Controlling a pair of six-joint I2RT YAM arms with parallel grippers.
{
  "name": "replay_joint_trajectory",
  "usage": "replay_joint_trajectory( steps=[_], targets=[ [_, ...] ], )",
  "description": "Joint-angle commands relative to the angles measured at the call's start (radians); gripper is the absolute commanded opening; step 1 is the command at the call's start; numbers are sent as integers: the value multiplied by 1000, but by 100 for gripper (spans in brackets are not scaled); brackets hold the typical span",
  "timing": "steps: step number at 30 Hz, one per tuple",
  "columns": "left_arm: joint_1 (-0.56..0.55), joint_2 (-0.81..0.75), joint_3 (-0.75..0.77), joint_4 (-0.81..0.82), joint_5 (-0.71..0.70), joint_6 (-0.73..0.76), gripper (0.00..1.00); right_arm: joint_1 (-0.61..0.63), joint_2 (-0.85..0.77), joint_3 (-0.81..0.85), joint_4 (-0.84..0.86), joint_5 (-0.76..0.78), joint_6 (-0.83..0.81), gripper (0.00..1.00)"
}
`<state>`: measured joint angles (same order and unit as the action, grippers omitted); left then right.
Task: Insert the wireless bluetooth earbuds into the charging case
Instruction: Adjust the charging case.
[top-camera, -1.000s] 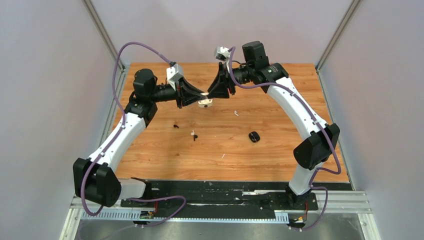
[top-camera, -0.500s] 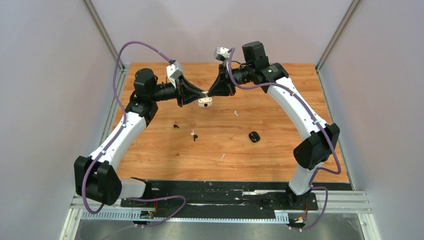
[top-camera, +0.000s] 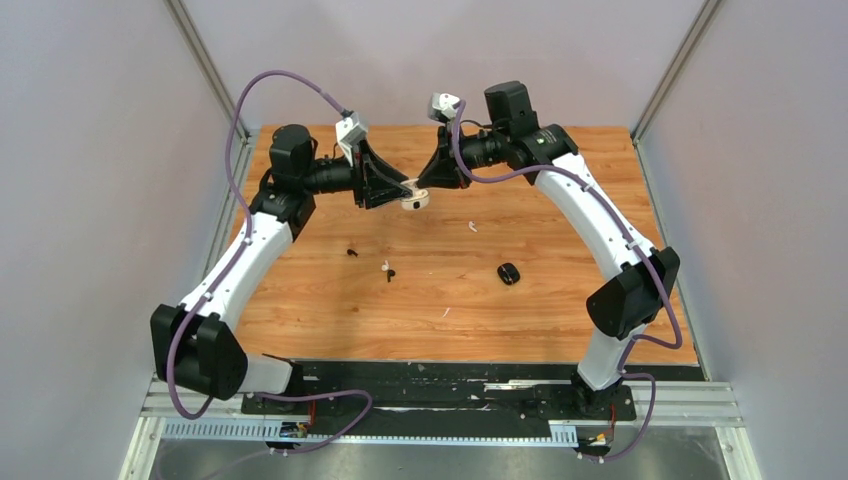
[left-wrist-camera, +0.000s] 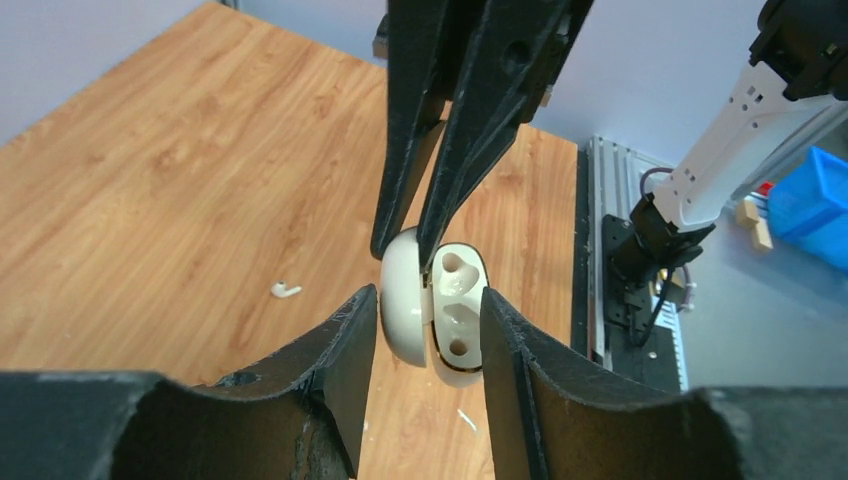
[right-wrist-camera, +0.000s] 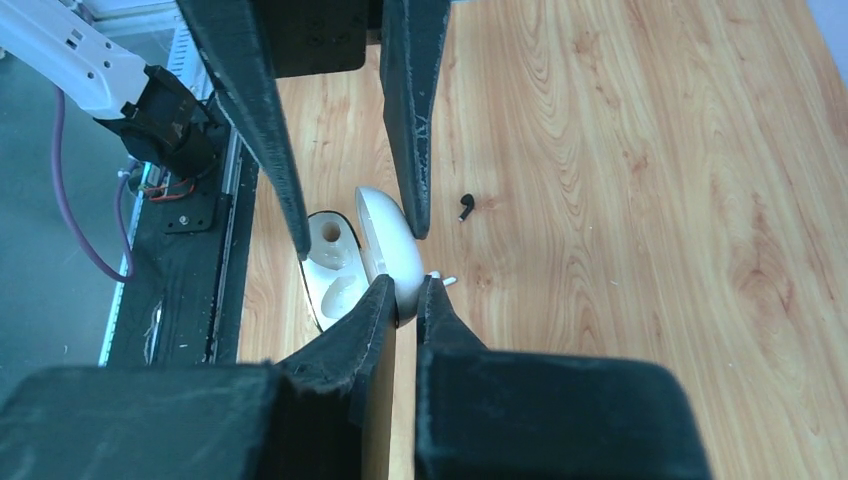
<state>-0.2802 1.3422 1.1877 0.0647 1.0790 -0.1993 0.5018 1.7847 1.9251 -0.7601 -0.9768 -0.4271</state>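
From above, the charging case (top-camera: 410, 201) is only a small white blob, mostly covered by the two sets of fingertips that meet over it, and whether it is open cannot be read there. The wrist views show it open. Its domed lid (left-wrist-camera: 402, 300) is swung away from the base, and the base's two hollow sockets face the left wrist camera. The lower end of the base shows between the fingers of the left gripper (left-wrist-camera: 427, 298).

The earbuds lie on the table (top-camera: 330, 310), and all are tiny. A white earbud (top-camera: 472, 227) is right of centre and a black earbud (top-camera: 352, 252) is further left. A second white earbud (top-camera: 384, 265) and a second black earbud (top-camera: 391, 274) lie just beside each other near the middle. Their stems cannot be made out from above. A small black oval object (top-camera: 509, 273) lies well apart to the right, and what it is cannot be told.

Both arms reach out from their bases, bent at the elbow. Their forearms angle inward so that the grippers point at each other tip to tip above the far middle of the table. The case hangs in the air between them, off the wood.

The left gripper clamps the case across its width, one finger against the outside of the lid and the other against the rim of the base. The right gripper (right-wrist-camera: 407, 290) comes in from the opposite side with its fingers nearly together. It pinches the edge of the lid, one finger outside the dome and the other in the gap between lid and base.
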Motion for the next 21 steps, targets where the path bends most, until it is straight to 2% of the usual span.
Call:
replay_joint_trajectory(
  steps=[1, 8, 10, 13, 15, 18, 21],
  targets=[
    [20, 54, 58, -58, 56, -57, 49, 7, -3, 54, 6, 11, -66, 0],
    [26, 101, 80, -47, 70, -120, 41, 24, -7, 60, -11, 35, -107, 0],
    [27, 106, 78, -19, 77, -147, 43, 28, -9, 55, -15, 43, -115, 0],
    [30, 101, 75, 4, 89, -155, 51, 32, -11, 51, -17, 49, -116, 0],
    [33, 90, 64, 29, 78, -167, 52, 31, -9, 49, -17, 53, -115, 0],
    [45, 84, 51, 48, 60, -193, 52, 32, -9, 50, -16, 53, -114, 0],
    [55, 84, 50, 60, 64, -197, 46, 33, -8, 53, -17, 53, -109, 0]
  ],
)
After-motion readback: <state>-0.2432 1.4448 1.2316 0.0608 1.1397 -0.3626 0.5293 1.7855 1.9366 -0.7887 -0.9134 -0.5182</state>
